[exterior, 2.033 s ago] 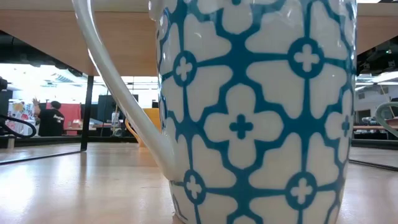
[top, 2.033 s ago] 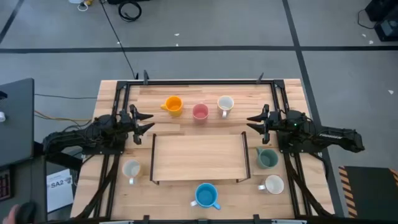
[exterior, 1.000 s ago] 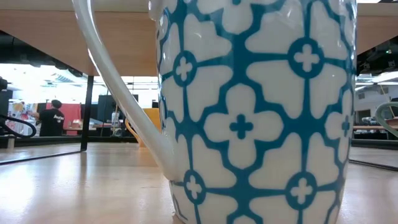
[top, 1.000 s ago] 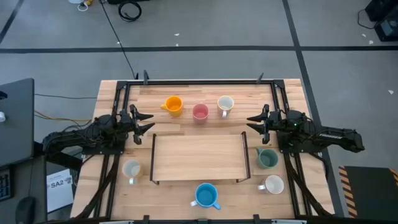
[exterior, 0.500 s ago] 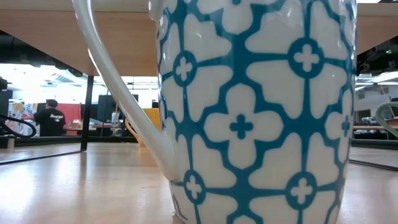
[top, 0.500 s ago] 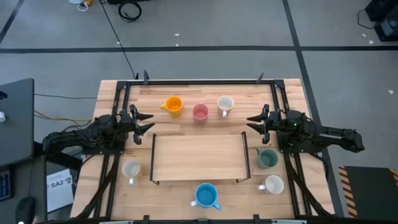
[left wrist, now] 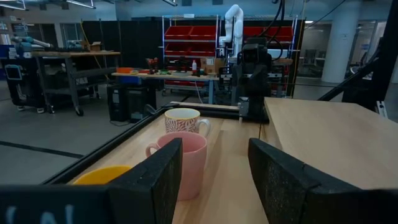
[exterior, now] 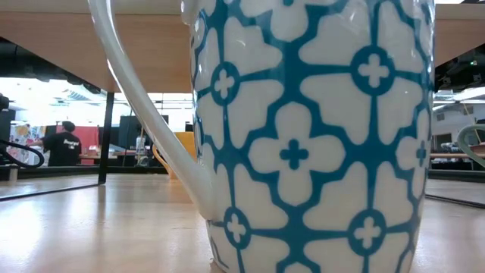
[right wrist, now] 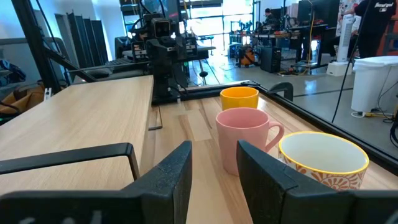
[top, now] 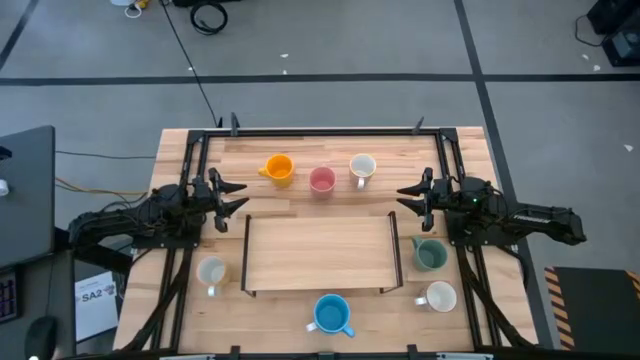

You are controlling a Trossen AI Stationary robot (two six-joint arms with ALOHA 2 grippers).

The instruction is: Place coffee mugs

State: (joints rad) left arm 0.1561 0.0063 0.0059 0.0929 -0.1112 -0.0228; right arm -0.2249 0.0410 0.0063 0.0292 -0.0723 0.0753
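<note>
- The low view is filled by one blue-patterned mug (exterior: 303, 136); only the overhead view shows all the mugs.
- Past the spread, empty right gripper (right wrist: 211, 168) stand a cream mug (right wrist: 323, 165), pink mug (right wrist: 242, 140) and orange mug (right wrist: 239, 98).
- The left gripper (top: 232, 196), spread and empty, faces it across that row.

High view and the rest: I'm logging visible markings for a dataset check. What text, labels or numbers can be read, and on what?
"SA2": on a white sheet on the floor by the table's left edge; smaller print beside it is unreadable.
White lettering on a person's dark shirt, low view: too blurred to read.
The mugs: patterns only, no text.
</note>
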